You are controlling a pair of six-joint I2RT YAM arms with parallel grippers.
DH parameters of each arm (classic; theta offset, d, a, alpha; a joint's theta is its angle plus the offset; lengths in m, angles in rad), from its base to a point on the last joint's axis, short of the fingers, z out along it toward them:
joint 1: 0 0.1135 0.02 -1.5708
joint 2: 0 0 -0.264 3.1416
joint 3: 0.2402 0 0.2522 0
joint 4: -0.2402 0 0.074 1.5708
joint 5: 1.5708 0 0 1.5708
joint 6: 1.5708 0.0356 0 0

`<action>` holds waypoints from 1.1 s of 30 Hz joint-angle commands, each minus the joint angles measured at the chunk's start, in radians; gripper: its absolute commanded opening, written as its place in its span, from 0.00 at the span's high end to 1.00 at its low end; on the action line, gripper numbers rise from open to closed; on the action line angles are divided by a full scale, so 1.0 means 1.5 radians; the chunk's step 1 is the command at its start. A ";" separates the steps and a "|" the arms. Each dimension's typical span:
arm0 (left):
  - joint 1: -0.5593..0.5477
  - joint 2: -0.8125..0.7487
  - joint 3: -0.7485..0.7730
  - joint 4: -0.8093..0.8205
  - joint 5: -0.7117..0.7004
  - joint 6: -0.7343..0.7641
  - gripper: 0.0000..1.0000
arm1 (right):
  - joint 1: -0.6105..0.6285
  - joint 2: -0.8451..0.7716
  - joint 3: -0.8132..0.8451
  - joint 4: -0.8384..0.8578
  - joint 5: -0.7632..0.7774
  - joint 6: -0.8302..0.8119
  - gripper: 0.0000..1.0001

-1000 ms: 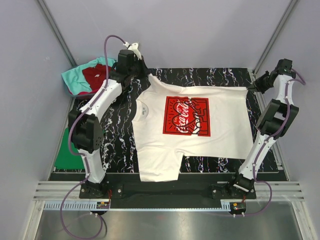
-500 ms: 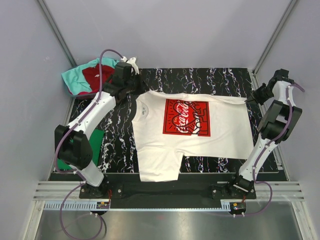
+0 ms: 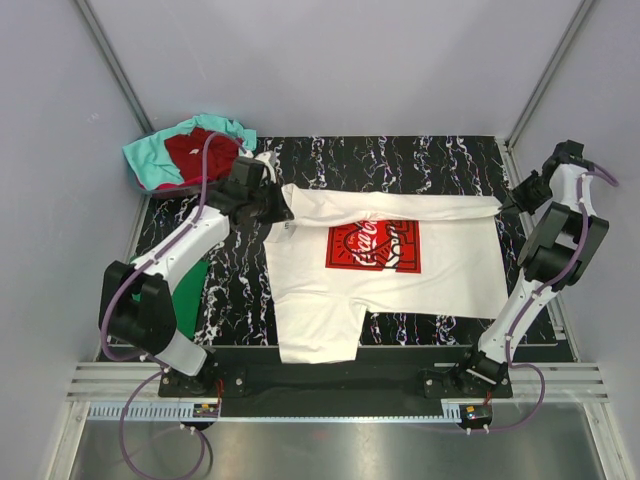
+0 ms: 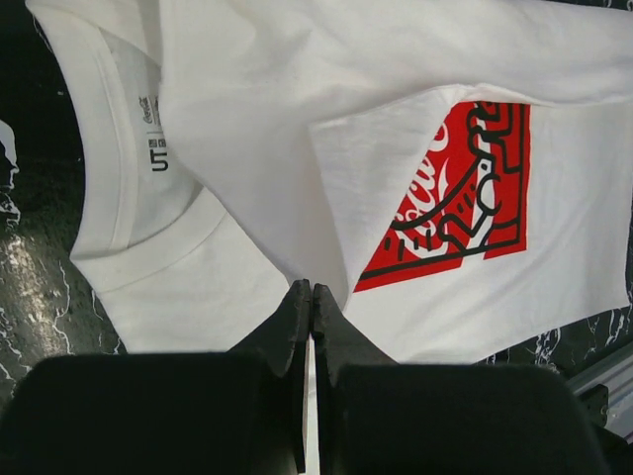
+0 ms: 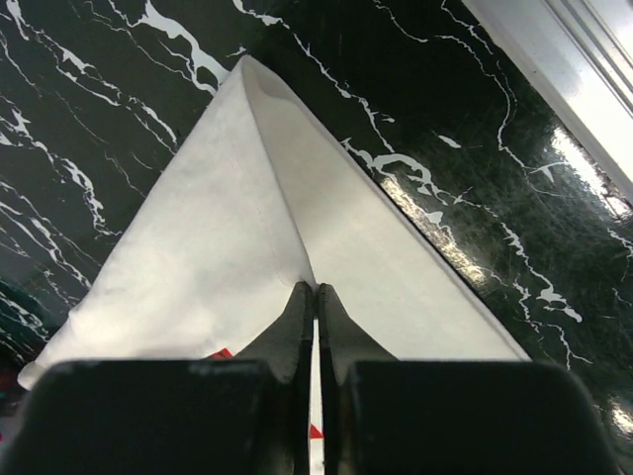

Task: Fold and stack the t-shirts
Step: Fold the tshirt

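Evidently to fold it lengthwise, left hand (image 4: 312, 290) and right hand (image 5: 316, 290) each pinch shut on the far edge of the white cloth t-shirt (image 3: 420, 290) — stretched taut over its red rectangular print (image 3: 372, 250).

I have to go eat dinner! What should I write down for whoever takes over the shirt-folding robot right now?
Left gripper: shut on the white t-shirt, pinching its far edge near the collar.
Right gripper: shut on the same shirt's far hem corner.
Things: the white t-shirt is spread on the table. The teal t-shirt and dark red t-shirt are crumpled together past the far left corner. The green t-shirt lies at the table's left edge, partly behind the left arm.
Done: the first fold has begun, and the far edge is drawn over the top of the red print.
Left: finish folding the white one, handle the other shirts, then stack them all.
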 commanded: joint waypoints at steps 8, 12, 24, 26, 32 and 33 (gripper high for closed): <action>-0.001 -0.039 -0.065 -0.017 -0.030 -0.039 1.00 | -0.006 -0.027 -0.078 0.019 0.031 -0.035 1.00; -0.001 -0.046 -0.071 -0.020 -0.033 -0.043 1.00 | -0.006 -0.017 -0.080 0.020 0.053 -0.041 1.00; -0.001 -0.070 -0.118 -0.024 -0.028 -0.048 1.00 | -0.006 0.018 -0.056 0.015 0.076 -0.042 0.98; -0.001 -0.062 -0.118 -0.021 -0.025 -0.048 1.00 | -0.007 0.019 -0.056 0.015 0.077 -0.044 0.98; -0.001 -0.044 -0.119 -0.024 -0.038 -0.047 1.00 | -0.007 0.021 -0.057 0.010 0.103 -0.050 0.98; -0.001 -0.045 -0.120 -0.027 -0.044 -0.047 1.00 | -0.007 0.021 -0.058 0.011 0.105 -0.049 0.98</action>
